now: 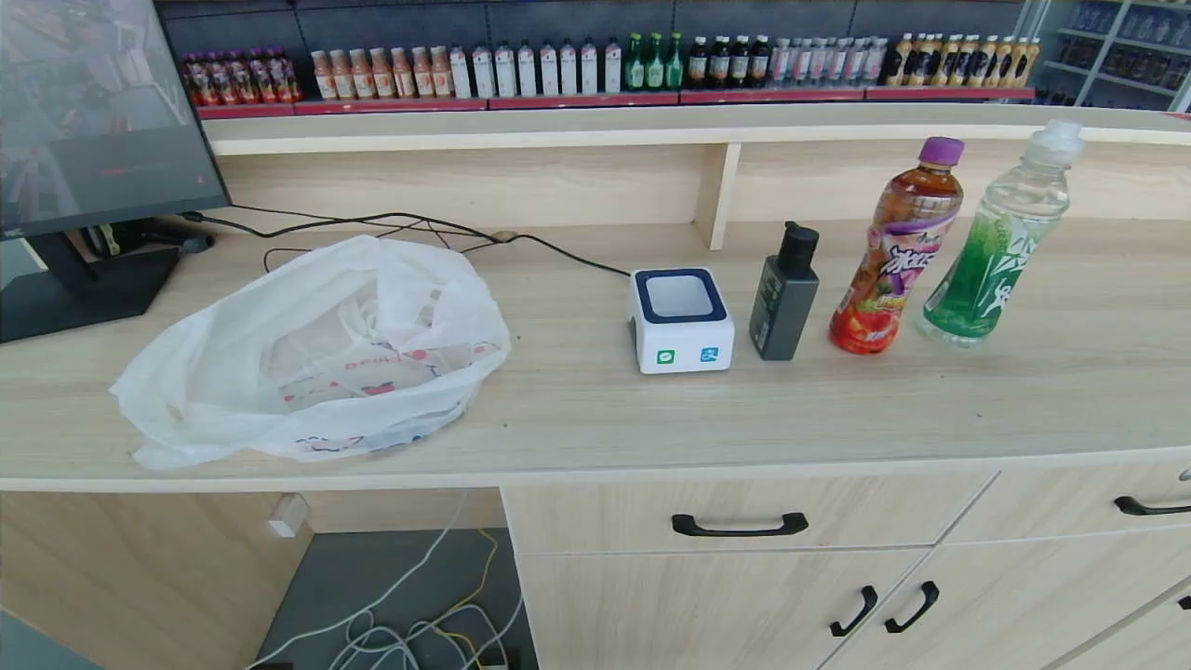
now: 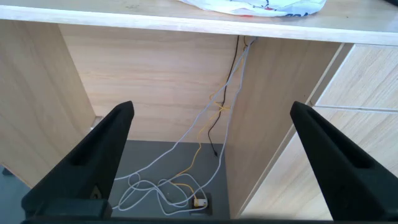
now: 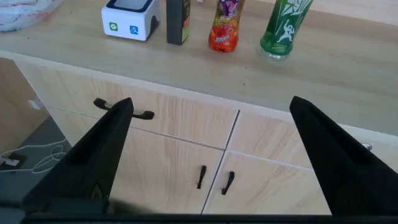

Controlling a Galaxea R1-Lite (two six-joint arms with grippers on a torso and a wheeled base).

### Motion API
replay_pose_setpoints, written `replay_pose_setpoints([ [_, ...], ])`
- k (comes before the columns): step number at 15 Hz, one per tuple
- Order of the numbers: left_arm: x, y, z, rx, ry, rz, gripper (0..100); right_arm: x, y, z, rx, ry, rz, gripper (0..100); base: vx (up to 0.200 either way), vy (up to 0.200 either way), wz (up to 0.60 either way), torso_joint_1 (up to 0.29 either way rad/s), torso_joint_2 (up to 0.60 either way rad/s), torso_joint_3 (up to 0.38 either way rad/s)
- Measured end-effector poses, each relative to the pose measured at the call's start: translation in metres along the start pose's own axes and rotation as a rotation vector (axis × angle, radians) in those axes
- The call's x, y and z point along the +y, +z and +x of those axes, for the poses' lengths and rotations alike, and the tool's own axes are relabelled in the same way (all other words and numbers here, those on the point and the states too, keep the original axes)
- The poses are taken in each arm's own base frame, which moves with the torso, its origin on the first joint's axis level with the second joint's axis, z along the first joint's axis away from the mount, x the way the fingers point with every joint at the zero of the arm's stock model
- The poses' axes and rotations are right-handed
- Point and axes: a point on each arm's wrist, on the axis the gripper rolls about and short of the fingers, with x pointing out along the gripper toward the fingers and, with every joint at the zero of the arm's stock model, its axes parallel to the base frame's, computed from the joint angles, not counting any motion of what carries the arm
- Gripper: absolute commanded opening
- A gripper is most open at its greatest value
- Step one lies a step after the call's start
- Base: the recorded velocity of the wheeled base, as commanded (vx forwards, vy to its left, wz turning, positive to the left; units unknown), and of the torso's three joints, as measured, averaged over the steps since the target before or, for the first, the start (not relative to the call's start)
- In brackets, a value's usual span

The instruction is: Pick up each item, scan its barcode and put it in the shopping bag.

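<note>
Head view. On the tabletop (image 1: 577,419) I log:
- one white shopping bag (image 1: 316,354), at the left, slumped, mouth open
- one white scanner (image 1: 680,319), near the middle, window facing up
- one dark pump bottle (image 1: 784,293), upright, just right of the scanner
- one red tea bottle (image 1: 893,251) with a purple cap, upright, next along
- one clear bottle with a green label (image 1: 1000,242), upright, farthest right and close beside the tea bottle
- one monitor (image 1: 93,102), at the far left rear
- black cables (image 1: 372,223), running behind the bag to the scanner

Left wrist view. The left jaws are released, spread wide and empty. They sit below the tabletop edge, facing an open bay with loose wires (image 2: 180,186) on the floor. The bag's edge (image 2: 261,6) lies on the tabletop above.

Right wrist view. The right jaws are released, spread wide and empty. They sit low in front of the drawers (image 3: 180,124). Above them on the tabletop I see the scanner (image 3: 129,20), pump bottle (image 3: 177,22), tea bottle (image 3: 225,28) and green-label bottle (image 3: 283,31).
</note>
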Motion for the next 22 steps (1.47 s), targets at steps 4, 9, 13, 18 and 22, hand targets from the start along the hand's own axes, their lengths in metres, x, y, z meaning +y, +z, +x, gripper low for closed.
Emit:
replay_pose_setpoints([
  [4, 0.0, 0.0, 0.0, 0.0, 0.0, 0.0, 100, -0.004, 0.012, 0.031, 0.07, 0.094, -0.013, 100, 0.0, 0.0, 0.0, 0.0, 0.0, 0.0],
  [9, 0.0, 0.0, 0.0, 0.0, 0.0, 0.0, 100, -0.001, 0.028, 0.092, 0.019, 0.208, 0.019, 100, 0.0, 0.0, 0.0, 0.0, 0.0, 0.0],
  [13, 0.0, 0.0, 0.0, 0.0, 0.0, 0.0, 100, 0.007, 0.033, 0.153, -0.083, 0.236, 0.074, 100, 0.0, 0.0, 0.0, 0.0, 0.0, 0.0],
  [18, 0.0, 0.0, 0.0, 0.0, 0.0, 0.0, 100, 0.025, 0.023, 0.216, -0.117, 0.247, 0.112, 100, 0.0, 0.0, 0.0, 0.0, 0.0, 0.0],
  [22, 0.0, 0.0, 0.0, 0.0, 0.0, 0.0, 100, 0.032, 0.012, 0.244, -0.098, 0.16, 0.194, 100, 0.0, 0.0, 0.0, 0.0, 0.0, 0.0],
])
